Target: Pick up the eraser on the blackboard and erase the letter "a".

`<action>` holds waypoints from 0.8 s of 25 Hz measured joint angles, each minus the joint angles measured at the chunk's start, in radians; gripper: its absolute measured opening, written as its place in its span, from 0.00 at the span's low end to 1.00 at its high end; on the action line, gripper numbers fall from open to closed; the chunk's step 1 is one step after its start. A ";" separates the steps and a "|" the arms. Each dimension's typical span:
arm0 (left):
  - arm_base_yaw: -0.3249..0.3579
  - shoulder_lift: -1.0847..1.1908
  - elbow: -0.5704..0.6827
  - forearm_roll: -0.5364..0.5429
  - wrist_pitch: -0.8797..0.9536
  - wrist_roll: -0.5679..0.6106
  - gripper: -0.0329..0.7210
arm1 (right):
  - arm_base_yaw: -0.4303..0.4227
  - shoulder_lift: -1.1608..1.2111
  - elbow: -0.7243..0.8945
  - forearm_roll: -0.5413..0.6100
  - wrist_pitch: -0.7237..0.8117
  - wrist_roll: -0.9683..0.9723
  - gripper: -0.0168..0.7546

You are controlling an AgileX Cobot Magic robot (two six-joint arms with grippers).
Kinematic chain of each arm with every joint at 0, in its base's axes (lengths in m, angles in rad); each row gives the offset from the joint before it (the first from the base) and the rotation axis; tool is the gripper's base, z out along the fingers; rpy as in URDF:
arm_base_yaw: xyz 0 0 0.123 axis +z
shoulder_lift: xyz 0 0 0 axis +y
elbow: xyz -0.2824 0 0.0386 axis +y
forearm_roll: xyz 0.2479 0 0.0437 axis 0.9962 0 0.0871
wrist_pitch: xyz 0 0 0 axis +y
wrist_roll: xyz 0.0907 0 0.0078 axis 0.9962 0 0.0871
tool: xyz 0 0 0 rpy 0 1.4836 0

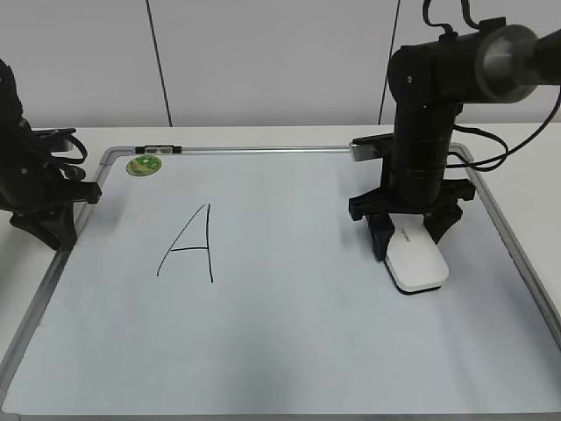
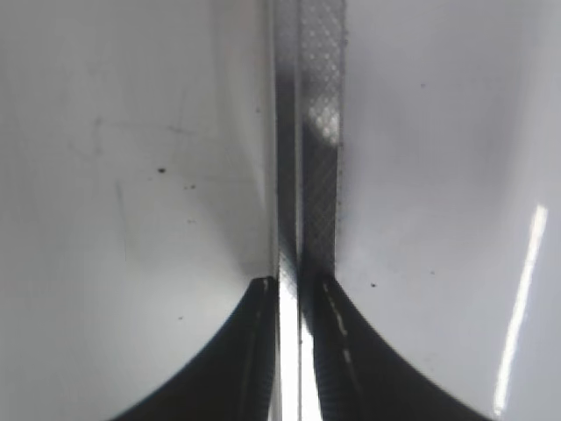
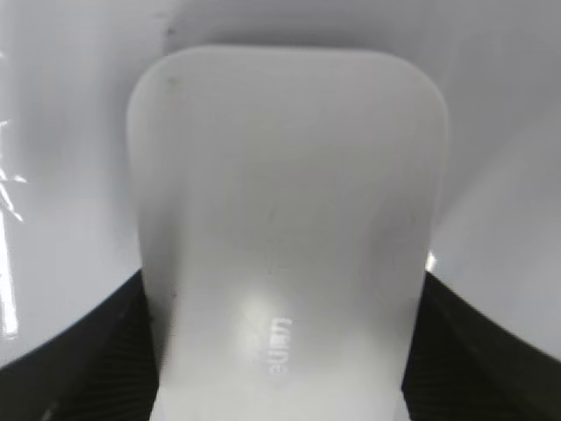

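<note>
On the blackboard (image 1: 280,351), right jaws clamp the eraser (image 1: 415,257); left jaws closed.

Open board (image 1: 289,351) stretches across the near half and centre, broken only by the flat marker "A" (image 1: 191,244). At the right edge, the right gripper (image 1: 405,230) and eraser (image 1: 415,260) block the way. The left gripper (image 1: 53,206) crowds the left edge; a green magnet (image 1: 144,164) sits in the far-left corner.

Even bright light is filling exterior view; board (image 1: 280,333) staying sharp. Wrist views blurring; glare streaks showing; eraser (image 3: 285,237) out of focus.
</note>
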 joint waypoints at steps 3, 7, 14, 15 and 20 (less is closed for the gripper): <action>0.000 0.000 0.000 0.000 0.000 0.000 0.18 | -0.006 -0.047 0.002 -0.017 0.002 0.004 0.70; 0.000 0.002 0.000 0.000 0.000 0.000 0.18 | -0.034 -0.181 0.002 -0.044 0.008 0.017 0.70; 0.000 0.002 0.000 0.000 0.000 0.000 0.18 | -0.139 -0.357 0.050 -0.052 0.015 0.022 0.70; 0.000 0.002 0.000 0.000 0.000 0.000 0.18 | -0.158 -0.386 0.087 -0.052 0.015 0.022 0.70; 0.000 0.002 0.000 0.000 0.000 0.000 0.18 | -0.215 -0.470 0.271 -0.055 0.018 0.020 0.70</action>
